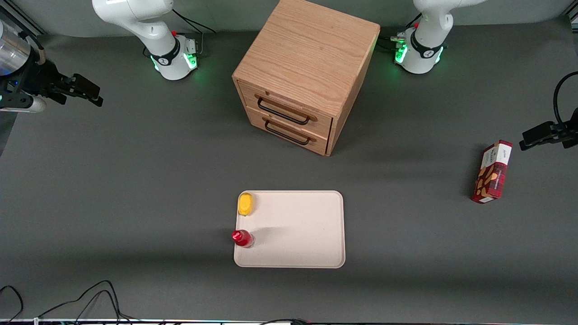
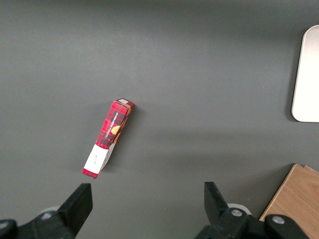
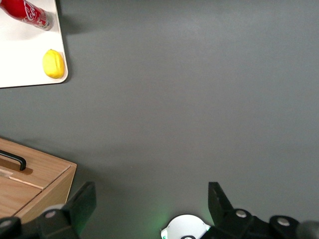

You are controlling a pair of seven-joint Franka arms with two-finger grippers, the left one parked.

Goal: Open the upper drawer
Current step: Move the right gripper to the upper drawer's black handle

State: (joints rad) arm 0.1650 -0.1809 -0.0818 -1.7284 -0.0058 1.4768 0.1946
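My black two-finger pincer [image 1: 86,92] hangs open and empty above the dark grey counter [image 1: 135,180], well apart from the boxy oak cabinet [image 1: 307,58]. Its light oak upper drawer [image 1: 289,106] is shut, its thin black wire handle [image 1: 283,113] facing the front camera, ready for pulling.

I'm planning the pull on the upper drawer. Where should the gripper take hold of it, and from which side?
Grip the thin black wire handle of the upper drawer at mid-span, coming from in front of the cabinet. The bar stands off the drawer face, so one finger could probably slip in from above. The gripper, open, hangs toward the working arm's end.
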